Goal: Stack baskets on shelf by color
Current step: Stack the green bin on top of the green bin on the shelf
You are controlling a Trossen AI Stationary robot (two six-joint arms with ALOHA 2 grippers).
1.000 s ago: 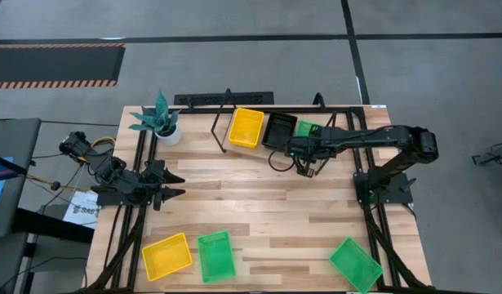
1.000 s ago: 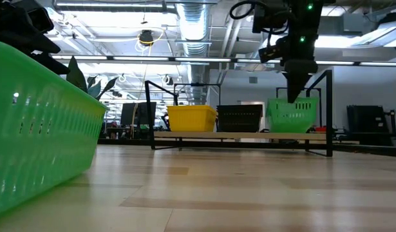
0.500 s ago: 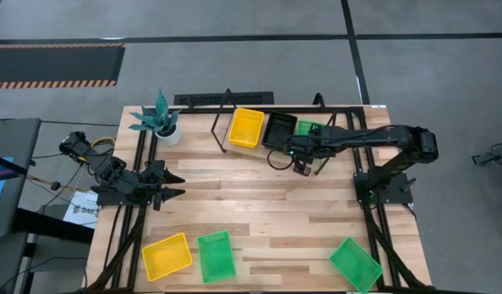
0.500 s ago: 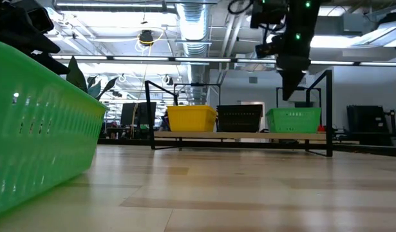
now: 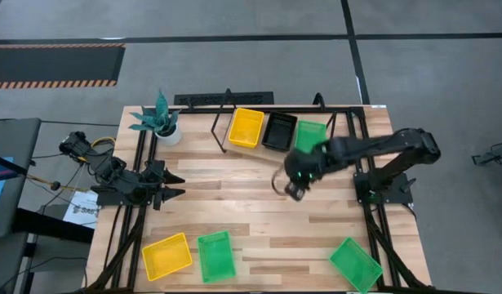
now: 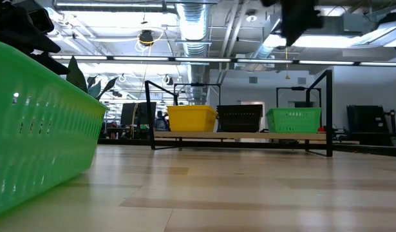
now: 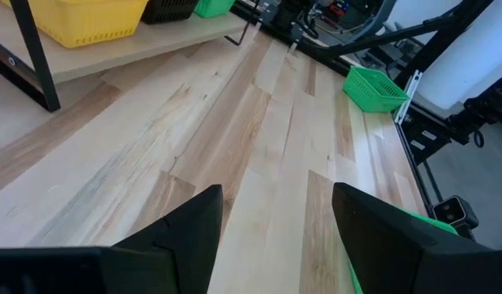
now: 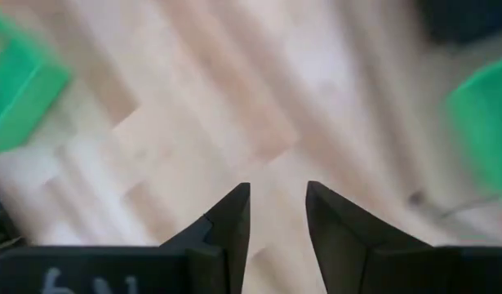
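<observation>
**Three baskets on shelf, right arm hanging over mid-table**

You're looking at the shelf [image 5: 271,149] at the table's far edge carrying a row: yellow basket [image 5: 246,127], black basket [image 5: 279,131], green basket [image 5: 309,135], side by side, none stacked. The low view shows the same order, all sitting flat on the board.

Loose ones are lying along the near edge: a second yellow basket [image 5: 166,256] just beside a green basket [image 5: 215,256] at the left, another green basket [image 5: 355,264] near the right corner. No readable writing on any of them; there's some print on the right gripper body in its wrist view, too blurred to read.

Right gripper [image 5: 293,188] is hanging above bare table in front of the shelf, arm reaching in from the right, fingers parted and empty. Left gripper [image 5: 175,184] is waiting at the left edge, pointing inward, fingers spread, nothing between them.

A potted plant [image 5: 158,118] is standing at the far left corner, clear of the shelf.
</observation>
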